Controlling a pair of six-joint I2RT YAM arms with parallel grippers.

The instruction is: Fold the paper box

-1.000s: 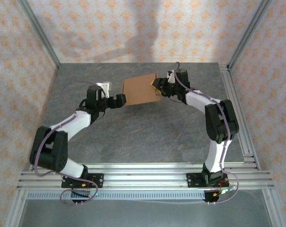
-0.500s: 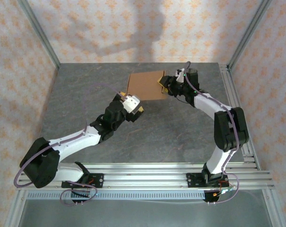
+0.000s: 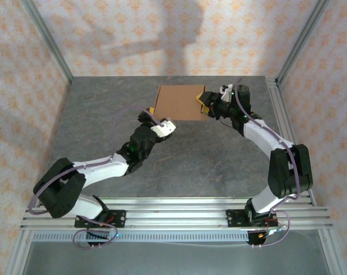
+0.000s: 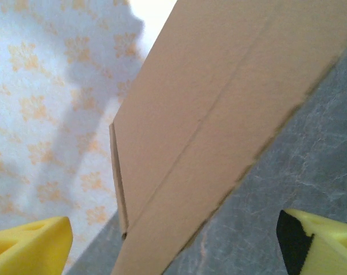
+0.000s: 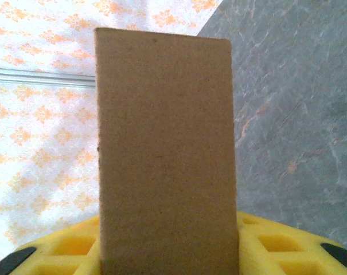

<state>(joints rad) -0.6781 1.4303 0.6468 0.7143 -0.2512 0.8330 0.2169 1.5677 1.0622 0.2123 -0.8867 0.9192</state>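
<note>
The paper box [image 3: 179, 102] is a closed, shallow tan cardboard box held off the grey table at the back centre. My right gripper [image 3: 203, 103] is shut on its right side; in the right wrist view the box's narrow wall [image 5: 164, 154] stands between the yellow fingers [image 5: 276, 246] of the right gripper [image 5: 167, 255]. My left gripper [image 3: 150, 114] is open at the box's near left corner. In the left wrist view the box's top face with a crease line runs ahead of the left gripper [image 4: 173, 252], whose yellow fingertips [image 4: 27, 246] stand wide on either side, apart from the cardboard.
The grey stone-patterned table [image 3: 219, 154] stretches in front of the box. Patterned walls and metal frame posts [image 3: 47, 40] enclose the back and sides. An aluminium rail [image 3: 179, 212] carries both arm bases at the near edge.
The right gripper has carried the box to the right and farther back. The left arm has swung from the box's left side round to its near left corner, reaching forward.
</note>
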